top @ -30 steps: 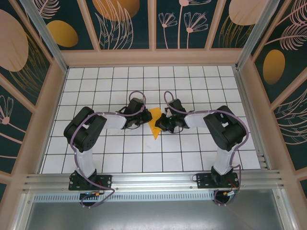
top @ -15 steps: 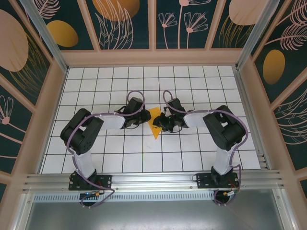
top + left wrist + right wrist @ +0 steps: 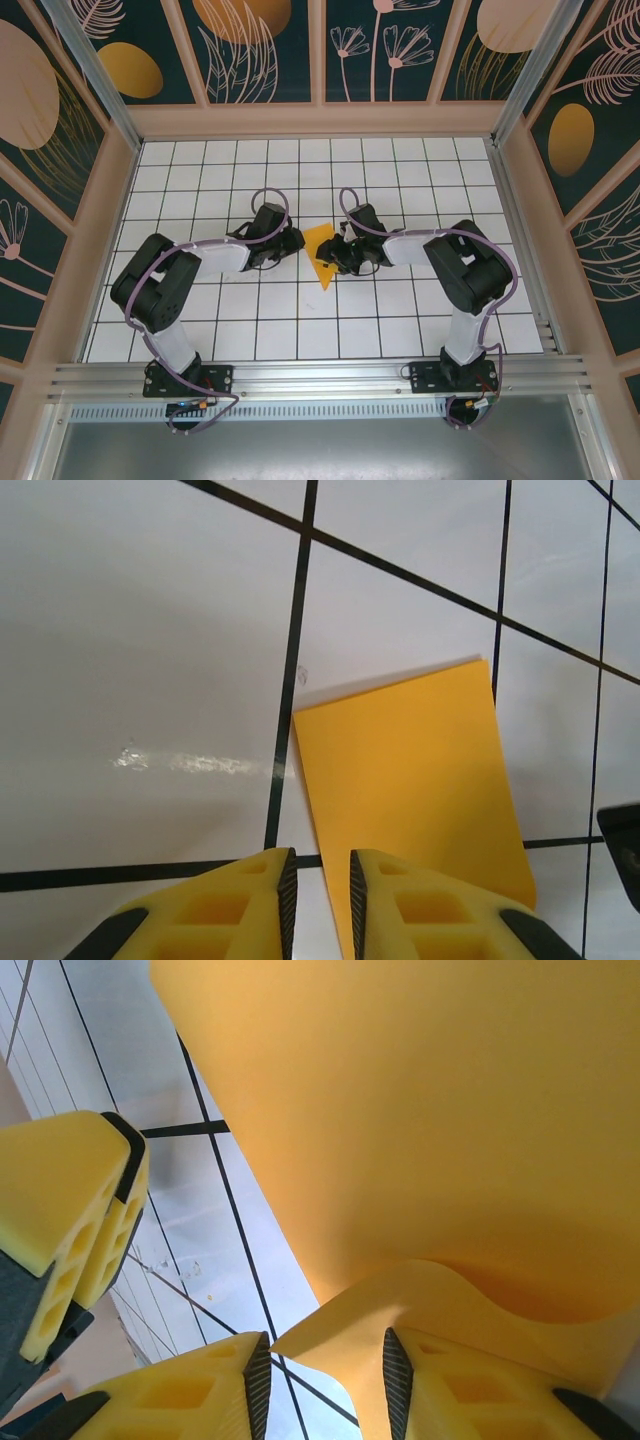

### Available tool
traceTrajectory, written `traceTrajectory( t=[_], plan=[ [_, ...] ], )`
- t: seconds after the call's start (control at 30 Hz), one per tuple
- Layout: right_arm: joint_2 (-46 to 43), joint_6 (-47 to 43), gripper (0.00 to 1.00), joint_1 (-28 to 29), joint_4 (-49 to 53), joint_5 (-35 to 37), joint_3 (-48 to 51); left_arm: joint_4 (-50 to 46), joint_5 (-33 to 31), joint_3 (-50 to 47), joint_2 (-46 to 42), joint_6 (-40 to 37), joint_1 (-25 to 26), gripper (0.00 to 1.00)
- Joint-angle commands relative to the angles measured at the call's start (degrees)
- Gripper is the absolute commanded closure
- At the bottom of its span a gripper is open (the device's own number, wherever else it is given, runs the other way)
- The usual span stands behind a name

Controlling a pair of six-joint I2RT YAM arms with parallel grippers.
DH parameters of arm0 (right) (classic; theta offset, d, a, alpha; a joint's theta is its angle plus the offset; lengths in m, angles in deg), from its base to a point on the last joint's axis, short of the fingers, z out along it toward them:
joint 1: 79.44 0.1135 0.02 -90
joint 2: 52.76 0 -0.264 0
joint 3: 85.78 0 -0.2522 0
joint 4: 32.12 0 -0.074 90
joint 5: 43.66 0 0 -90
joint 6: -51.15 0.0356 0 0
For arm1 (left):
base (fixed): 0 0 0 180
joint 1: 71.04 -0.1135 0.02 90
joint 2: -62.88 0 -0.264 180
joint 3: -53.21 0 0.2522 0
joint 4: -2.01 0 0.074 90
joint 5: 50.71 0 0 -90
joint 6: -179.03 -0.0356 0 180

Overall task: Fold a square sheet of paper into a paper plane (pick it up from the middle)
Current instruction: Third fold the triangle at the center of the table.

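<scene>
The orange-yellow paper (image 3: 320, 262), a creased shape with its point toward the near edge, lies at mid-table between both grippers. My left gripper (image 3: 293, 242) sits low at its left edge. In the left wrist view the fingers (image 3: 320, 910) stand a narrow gap apart, and the paper's (image 3: 410, 770) edge runs under the right finger, nothing clamped. My right gripper (image 3: 339, 257) is at the paper's right side. Its jaws (image 3: 322, 1380) are open around a raised, curled flap of the paper (image 3: 420, 1110), which rests against the right pad only.
The white gridded table (image 3: 400, 310) is fenced by wooden walls with dark patterned panels (image 3: 130, 70). A metal rail (image 3: 320, 375) runs along the near edge by the arm bases. The left gripper's yellow finger (image 3: 70, 1210) shows close by in the right wrist view.
The left arm's elbow has swung out to the left and its gripper has slid slightly left, away from the paper. The right gripper has stayed at the paper's right side.
</scene>
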Motion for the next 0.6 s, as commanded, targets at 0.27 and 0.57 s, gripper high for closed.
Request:
traceTrajectory(
  t=[0.27, 0.57],
  plan=[
    [1.38, -1.26, 0.64, 0.08, 2.54, 3.59, 1.50, 5.31, 6.10, -1.84, -1.03, 0.07, 0.12, 0.78],
    [1.24, -1.27, 0.62, 0.09, 2.74, 4.02, 1.74, 6.34, 7.42, -2.19, -0.93, -0.07, 0.42, 0.81]
  ],
)
